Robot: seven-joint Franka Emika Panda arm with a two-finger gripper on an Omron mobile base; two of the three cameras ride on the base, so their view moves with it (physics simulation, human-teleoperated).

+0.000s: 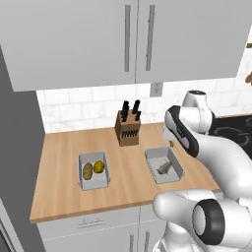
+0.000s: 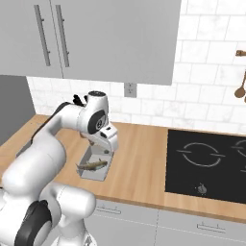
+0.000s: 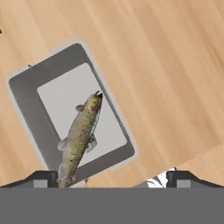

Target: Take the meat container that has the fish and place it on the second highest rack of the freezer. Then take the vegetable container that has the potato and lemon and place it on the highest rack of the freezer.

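flat, even, bright light throughout, with no clear single source (these are rendered pictures). the warm wooden table [image 1: 123, 184] shows no glare. the shallow pale-grey rectangular tray [image 3: 30, 109] casts only a thin soft shadow along its edge in the hand view. the glossy white robot arm [image 2: 45, 153] carries smooth shading and mild highlights. the pictures are slightly soft and low in resolution; straight lines stay straight at the edges.
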